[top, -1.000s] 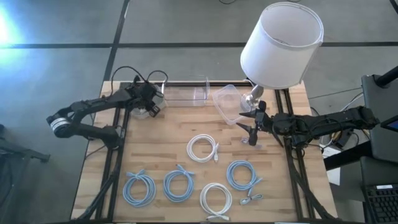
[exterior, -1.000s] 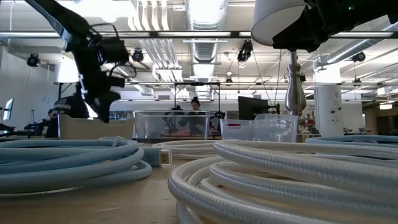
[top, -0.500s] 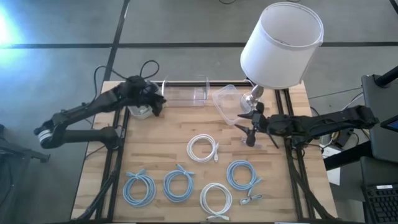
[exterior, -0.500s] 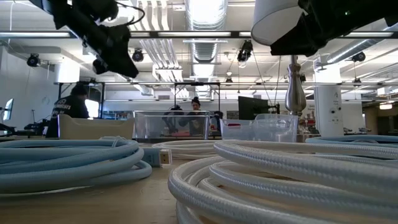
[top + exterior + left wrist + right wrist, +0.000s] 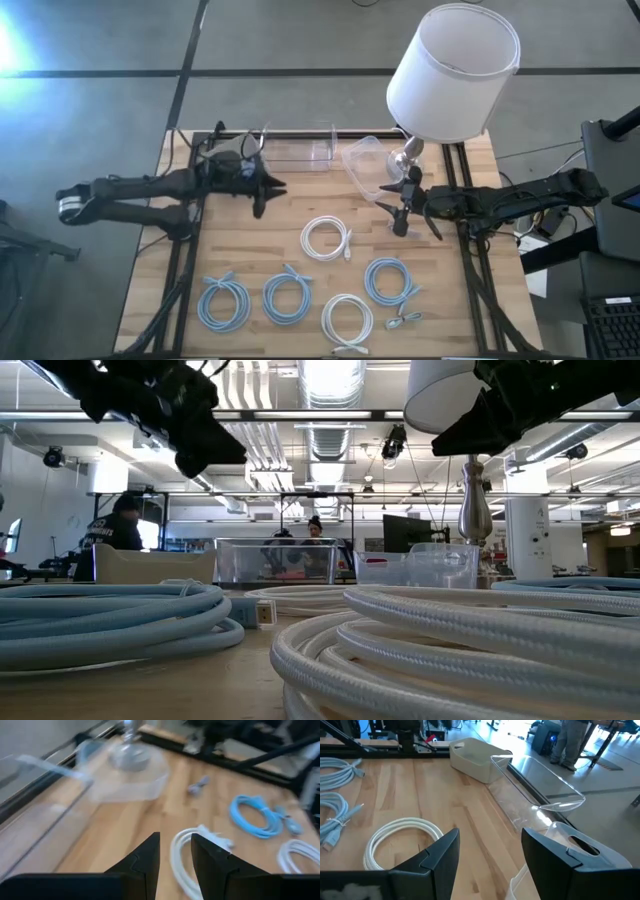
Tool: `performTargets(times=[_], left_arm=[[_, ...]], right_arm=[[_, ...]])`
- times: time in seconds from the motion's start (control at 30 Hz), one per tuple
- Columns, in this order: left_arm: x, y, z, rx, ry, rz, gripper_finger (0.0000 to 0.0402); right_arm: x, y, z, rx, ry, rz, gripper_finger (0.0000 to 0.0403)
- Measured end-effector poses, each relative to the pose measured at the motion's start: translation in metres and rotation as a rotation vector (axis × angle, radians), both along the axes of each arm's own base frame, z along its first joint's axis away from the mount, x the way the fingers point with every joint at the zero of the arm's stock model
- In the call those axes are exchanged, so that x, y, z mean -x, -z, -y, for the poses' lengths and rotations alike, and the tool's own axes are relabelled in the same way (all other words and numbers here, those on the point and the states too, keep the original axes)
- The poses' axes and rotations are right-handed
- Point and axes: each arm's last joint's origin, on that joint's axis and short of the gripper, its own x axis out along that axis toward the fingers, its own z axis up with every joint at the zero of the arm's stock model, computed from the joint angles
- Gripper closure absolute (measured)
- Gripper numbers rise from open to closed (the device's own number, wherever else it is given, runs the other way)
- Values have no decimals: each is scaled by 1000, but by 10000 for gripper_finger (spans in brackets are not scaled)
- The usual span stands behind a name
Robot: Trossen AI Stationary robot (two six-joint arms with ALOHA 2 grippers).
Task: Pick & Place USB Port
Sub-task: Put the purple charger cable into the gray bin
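My left gripper (image 5: pixel 268 191) hangs open and empty above the table, left of centre, its fingers pointing toward the right edge; its wrist view shows the narrow gap between its fingers (image 5: pixel 175 851). My right gripper (image 5: pixel 396 213) hangs open and empty right of centre (image 5: pixel 491 840). A small grey connector (image 5: pixel 198 785) lies on the wood near the lamp's foot. A coiled white cable (image 5: pixel 326 240) lies flat between the two grippers and also shows in the right wrist view (image 5: pixel 400 842). Another small grey connector piece (image 5: pixel 403 320) lies near the front edge.
Three pale blue coils (image 5: pixel 224 303) (image 5: pixel 287 295) (image 5: pixel 390 280) and a second white coil (image 5: pixel 346 318) lie along the near half. At the far edge stand a long clear box (image 5: pixel 298 148), a clear tub (image 5: pixel 363 166), a cream bin (image 5: pixel 470 754) and a lamp with a white shade (image 5: pixel 455 70).
My left gripper has risen from the cream bin at the far left and swung toward the table's right and near side, and now points toward the white coil. My right gripper has stayed about where it was.
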Motion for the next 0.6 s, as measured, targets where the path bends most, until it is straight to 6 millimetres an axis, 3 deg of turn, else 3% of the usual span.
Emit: performTargets(times=[0.23, 0.6], left_arm=[[-6, 18, 18, -19, 88, 89, 289], [-4, 30, 19, -10, 86, 86, 289]], right_arm=[[0, 0, 0, -92, 32, 35, 193], [-6, 8, -5, -330, -53, 28, 193]])
